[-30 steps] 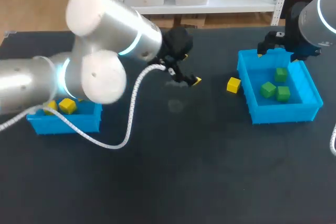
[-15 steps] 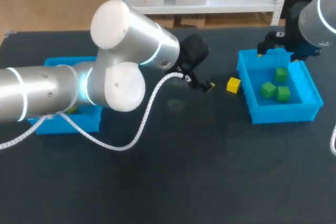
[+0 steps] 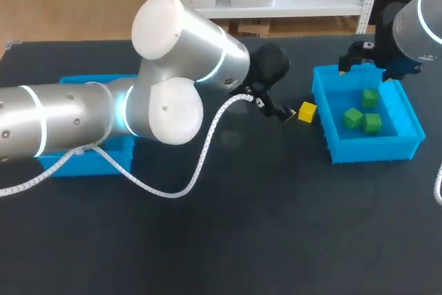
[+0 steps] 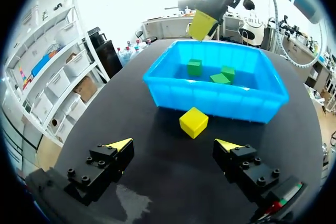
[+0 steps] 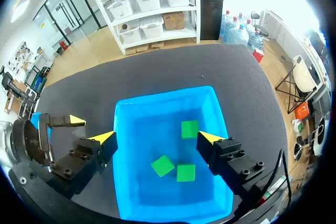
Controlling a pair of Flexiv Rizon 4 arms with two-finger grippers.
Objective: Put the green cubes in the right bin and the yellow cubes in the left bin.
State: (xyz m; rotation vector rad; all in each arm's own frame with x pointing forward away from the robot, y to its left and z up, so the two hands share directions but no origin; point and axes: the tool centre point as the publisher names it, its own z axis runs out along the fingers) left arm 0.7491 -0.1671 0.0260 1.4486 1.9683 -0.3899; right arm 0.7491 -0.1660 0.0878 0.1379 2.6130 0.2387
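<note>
Left wrist view: plain yellow cube [image 4: 193, 122], apparently corner-on, before wide-open, empty left claw [image 4: 175, 145].

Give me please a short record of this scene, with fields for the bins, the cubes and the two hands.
right bin: holds three green cubes, no yellow one
green cubes: all three inside the right bin
yellow cube: on the table, just outside the right bin's wall
left bin: mostly hidden behind the left arm; contents not visible
left hand: open, empty; the yellow cube lies just ahead of its fingers
right hand: open, empty, above the right bin
</note>
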